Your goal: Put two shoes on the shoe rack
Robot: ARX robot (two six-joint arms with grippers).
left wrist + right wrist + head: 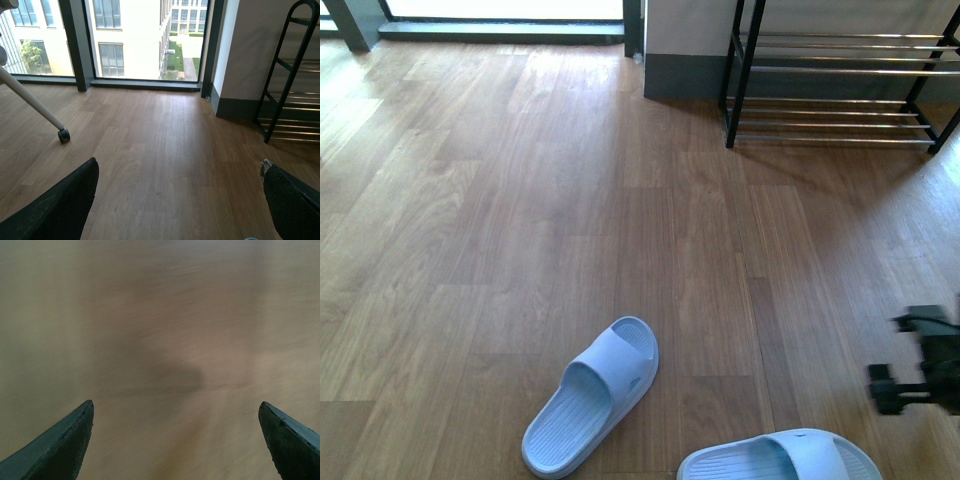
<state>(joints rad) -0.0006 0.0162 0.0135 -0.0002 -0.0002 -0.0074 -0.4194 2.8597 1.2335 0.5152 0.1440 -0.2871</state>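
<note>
Two pale-blue rubber slides lie on the wood floor (470, 200), close to the robot. The first slide (592, 395) shows whole, with its toe turned a little to the right. The second slide (780, 458) is near it, on the right, and the picture edge cuts part of it off. The shoe rack (840, 70) stands far back on the right against the wall, well apart from both shoes. No shoe sits on the shiny rods that can be seen.

The left pincer (178, 165) is wide apart and holds nothing. It looks over bare floor toward a big window (135, 40), past a white leg with a small wheel (63, 135). The right pincer (176, 404) is also wide apart and holds nothing. Its view is blurry and shows only floor. In the front view it is a dark smudge near the second slide, but not touching it.

The task looks like it has not begun. A slide like this is likely light and bendy, and a bit smooth, so it could slip. The best place to take hold looks like the strap over the top, or the thick side edge. The rods have gaps between them, so the shoe should go down flat across two rods, or it may tip.
</note>
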